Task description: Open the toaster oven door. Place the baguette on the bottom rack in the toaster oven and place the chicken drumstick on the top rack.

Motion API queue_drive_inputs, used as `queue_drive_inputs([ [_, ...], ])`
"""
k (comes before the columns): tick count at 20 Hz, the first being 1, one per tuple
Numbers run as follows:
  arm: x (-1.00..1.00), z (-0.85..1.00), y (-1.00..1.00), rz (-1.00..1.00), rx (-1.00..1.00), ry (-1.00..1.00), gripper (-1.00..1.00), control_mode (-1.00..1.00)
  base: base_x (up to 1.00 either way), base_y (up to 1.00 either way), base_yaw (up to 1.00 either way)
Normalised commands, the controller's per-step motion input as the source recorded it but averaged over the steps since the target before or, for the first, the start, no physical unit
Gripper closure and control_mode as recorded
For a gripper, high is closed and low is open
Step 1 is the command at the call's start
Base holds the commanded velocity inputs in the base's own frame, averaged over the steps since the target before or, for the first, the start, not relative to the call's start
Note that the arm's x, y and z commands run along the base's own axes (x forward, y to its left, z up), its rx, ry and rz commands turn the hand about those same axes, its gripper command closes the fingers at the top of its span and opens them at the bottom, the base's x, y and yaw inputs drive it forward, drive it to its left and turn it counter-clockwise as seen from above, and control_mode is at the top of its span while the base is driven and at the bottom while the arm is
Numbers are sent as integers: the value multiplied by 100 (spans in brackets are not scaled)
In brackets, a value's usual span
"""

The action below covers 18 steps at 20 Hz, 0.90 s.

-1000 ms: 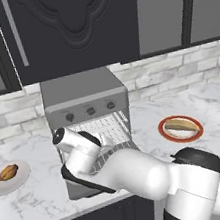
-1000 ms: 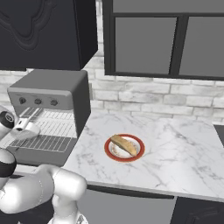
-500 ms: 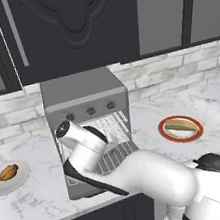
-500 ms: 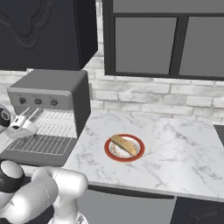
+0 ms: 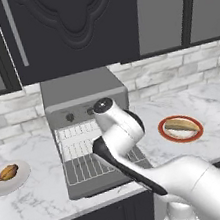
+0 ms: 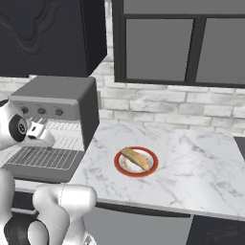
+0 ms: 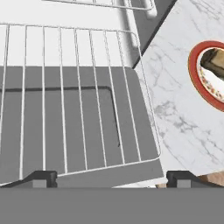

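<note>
- You have the toaster oven [image 5: 81, 94] standing on the marble counter [image 6: 191, 162] against the brick wall, with its three knobs in a row across the front.
- Your toaster oven door [image 5: 101, 182] is folded down flat in front of the cavity; in the hand view its dark window outline shows beneath the wire grid.
- One wire rack [image 7: 74, 100] is drawn out over the open door; you can see its front edge lying near the door's outer end in the hand view. A second rack edge [image 7: 105, 3] shows at the top of that view, and you can tell from the left base view that this one is the upper and the drawn-out one is the lower.
- Your gripper [image 7: 109, 177] hangs above the pulled-out rack with its two dark tips standing far apart at the bottom corners of the hand view; nothing lies between them.
- The baguette [image 6: 135, 158] lies on a red-rimmed plate [image 6: 119, 165] on the counter to the right of the oven, well apart from the door.
- The chicken drumstick [image 5: 6, 173] lies on a white plate [image 5: 22, 180] on the counter to the left of the oven, also clear of the door.
- Your white arm [image 5: 158, 175] crosses in front of the oven's right side in the left base view.
</note>
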Motion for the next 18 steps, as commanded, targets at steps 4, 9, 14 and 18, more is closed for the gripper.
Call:
queue_drive_inputs([
  [4,-7,24,-59,1,12,0,-100,-100,0,0,0],
  [9,0,12,-46,3,13,-1,-100,-100,0,0,0],
  [14,0,12,-47,16,3,-1,-100,-100,0,0,0],
  [18,0,5,-54,20,-5,-1,-100,-100,0,0,0],
])
